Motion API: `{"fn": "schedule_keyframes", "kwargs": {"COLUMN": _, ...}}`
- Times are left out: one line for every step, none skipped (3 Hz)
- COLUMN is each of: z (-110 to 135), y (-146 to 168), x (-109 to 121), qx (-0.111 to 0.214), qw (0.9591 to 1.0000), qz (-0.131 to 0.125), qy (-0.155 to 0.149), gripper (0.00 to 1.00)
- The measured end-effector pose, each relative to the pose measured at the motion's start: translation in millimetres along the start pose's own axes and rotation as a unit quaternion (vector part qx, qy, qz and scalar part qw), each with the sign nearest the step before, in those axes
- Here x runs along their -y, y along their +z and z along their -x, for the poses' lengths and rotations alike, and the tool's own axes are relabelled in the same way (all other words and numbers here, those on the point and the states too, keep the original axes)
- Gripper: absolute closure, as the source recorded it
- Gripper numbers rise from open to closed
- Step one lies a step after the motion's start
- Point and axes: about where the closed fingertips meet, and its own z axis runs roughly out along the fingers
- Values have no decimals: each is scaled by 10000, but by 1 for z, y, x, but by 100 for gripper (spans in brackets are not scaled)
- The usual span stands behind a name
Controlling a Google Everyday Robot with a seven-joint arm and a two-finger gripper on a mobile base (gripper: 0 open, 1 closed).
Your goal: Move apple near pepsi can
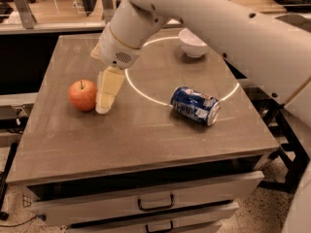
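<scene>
Apple point(82, 95) rested on the desk point(146, 144), not yet moved, well apart from the pepsi can point(195, 105). Your end effector point(108, 92) hung just beside the fruit; it was open.

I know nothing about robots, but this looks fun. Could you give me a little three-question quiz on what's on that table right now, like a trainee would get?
1. True or false: the pepsi can stands upright on the table.
2. The gripper is: A) close beside the apple; B) resting on the pepsi can; C) hanging past the table's edge.
3. One word: what white thing sits at the table's far side?

Key: 1 false, it lies on its side. 2 A. 3 bowl.
</scene>
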Motion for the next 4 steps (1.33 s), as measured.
{"fn": "schedule_keyframes", "kwargs": {"z": 10, "y": 19, "x": 6, "qx": 112, "qw": 9999, "qz": 30, "qy": -18, "gripper": 0}}
{"fn": "schedule_keyframes", "kwargs": {"z": 5, "y": 35, "x": 4, "qx": 41, "qw": 9999, "qz": 86, "qy": 82, "gripper": 0}}
{"fn": "schedule_keyframes", "kwargs": {"z": -3, "y": 48, "x": -2, "qx": -25, "qw": 9995, "qz": 214, "qy": 221, "gripper": 3}}
{"fn": "schedule_keyframes", "kwargs": {"z": -6, "y": 56, "x": -7, "qx": -41, "qw": 9991, "qz": 316, "qy": 271, "gripper": 26}}
